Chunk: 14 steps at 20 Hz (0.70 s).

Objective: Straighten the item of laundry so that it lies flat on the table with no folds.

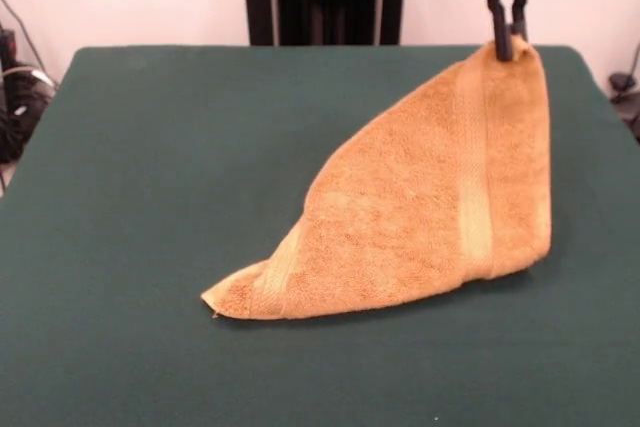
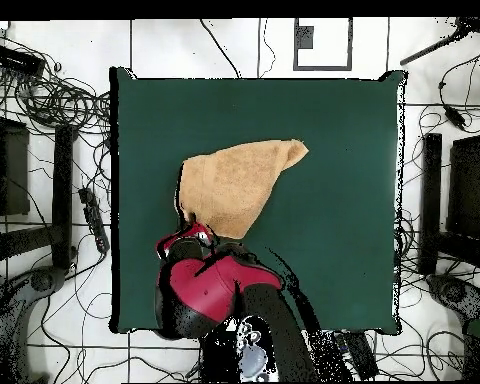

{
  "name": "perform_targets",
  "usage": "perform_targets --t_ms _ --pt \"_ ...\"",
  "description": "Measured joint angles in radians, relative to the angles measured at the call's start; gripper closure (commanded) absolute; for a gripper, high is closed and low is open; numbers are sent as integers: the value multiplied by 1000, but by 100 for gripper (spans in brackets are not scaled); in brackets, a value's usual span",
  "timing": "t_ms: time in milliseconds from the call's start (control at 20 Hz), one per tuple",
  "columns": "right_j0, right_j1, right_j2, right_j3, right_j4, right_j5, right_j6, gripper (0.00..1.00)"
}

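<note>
Orange-tan terry towel [image 1: 430, 202] is hanging at upper right from the red-and-black gripper [image 1: 508, 45] pinching its corner; dragging outward low over the dark green felt table [image 1: 150, 197] should unfold it.

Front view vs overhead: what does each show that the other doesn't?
Front only: the gripper shut on the towel's top corner, lifting it off the table, and two paler bands. Overhead only: all four table edges, the arm's red body above the towel's base-side edge, floor cables. Both: the orange-tan towel tapering to one corner lying on the green felt.
</note>
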Motion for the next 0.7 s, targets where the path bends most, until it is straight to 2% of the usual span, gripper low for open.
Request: perform_targets --t_ms 400,700 --pt "-50 -117 12 37 28 -77 0 100" --pt "-2 -155 -16 33 40 -136 0 100"
